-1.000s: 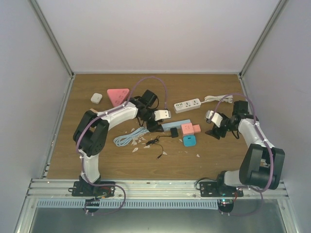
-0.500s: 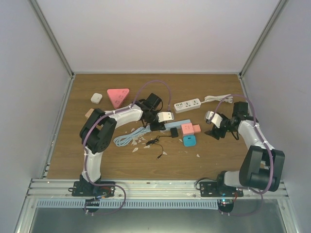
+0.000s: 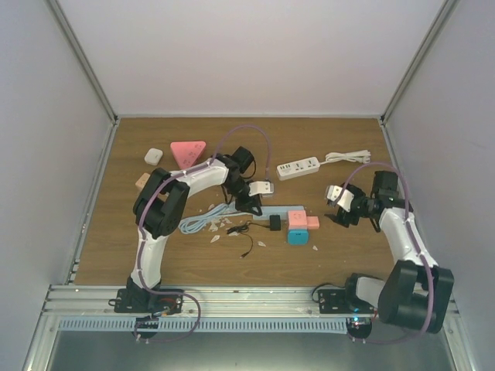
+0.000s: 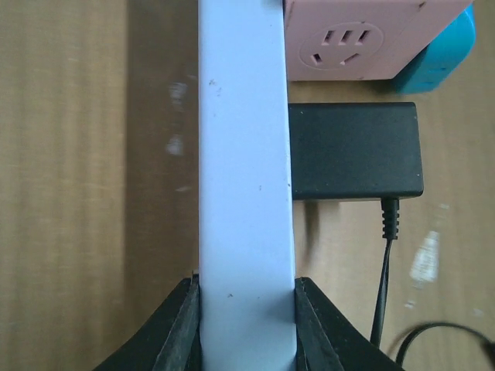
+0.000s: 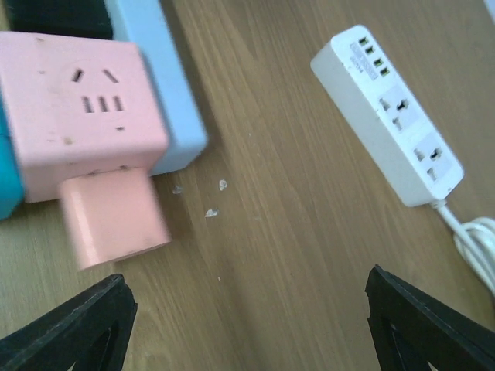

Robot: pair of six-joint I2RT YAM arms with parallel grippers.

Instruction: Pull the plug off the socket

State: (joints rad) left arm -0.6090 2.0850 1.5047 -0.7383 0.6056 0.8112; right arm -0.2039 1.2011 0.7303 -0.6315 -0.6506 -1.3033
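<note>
Clamping the pale blue socket strip (image 4: 246, 154) between its two black fingers (image 4: 179, 332), the left pincer (image 4: 247, 297) is closed on the end of the strip nearest its wrist, one finger pressed flat to each long side; the black plug adapter (image 4: 356, 151) sits a little ahead of those fingertips, its face butted against the side of the strip that looks toward the arm bases; its thin black cable (image 4: 384, 294) runs back past the finger on that same side and curls off across the wooden table (image 3: 348, 139). Further ahead of the left pincer, a pink cube socket (image 4: 363, 39) rests against the same side of the strip, and a teal cube (image 4: 447, 56) shows just behind the pink one.

The right pincer (image 5: 247, 297) hangs over bare wood with its fingers spread wide and nothing between them; ahead of it and off toward one finger lies the pink cube, with a small pink block (image 5: 116, 220) jutting from the face turned toward this pincer, near it but not touching; ahead and off toward the other finger lies a white power strip (image 5: 394, 116), well apart from the pink cube, its white cord leaving the end nearer the pincer.
</note>
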